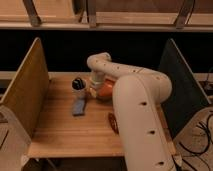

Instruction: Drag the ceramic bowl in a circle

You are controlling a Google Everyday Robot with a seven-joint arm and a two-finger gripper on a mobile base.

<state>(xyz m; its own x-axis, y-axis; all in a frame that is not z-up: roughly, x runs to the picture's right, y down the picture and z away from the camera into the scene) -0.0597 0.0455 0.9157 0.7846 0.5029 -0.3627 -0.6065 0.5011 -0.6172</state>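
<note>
The ceramic bowl (pixel 105 92) is a shallow orange-red dish on the wooden table (pixel 65 130). It sits near the middle back and is partly covered by my arm. My gripper (pixel 95 88) points down at the bowl's left edge, between the bowl and a small white cup with a dark top (pixel 77 84). The gripper looks in contact with the bowl's rim. The large white arm (pixel 140 115) reaches in from the lower right and hides the bowl's right side.
A blue flat object (pixel 79 106) lies on the table in front of the cup. A reddish item (pixel 112 123) peeks out by the arm's left edge. A wooden side panel (pixel 27 90) stands on the left and a dark panel (pixel 180 85) on the right.
</note>
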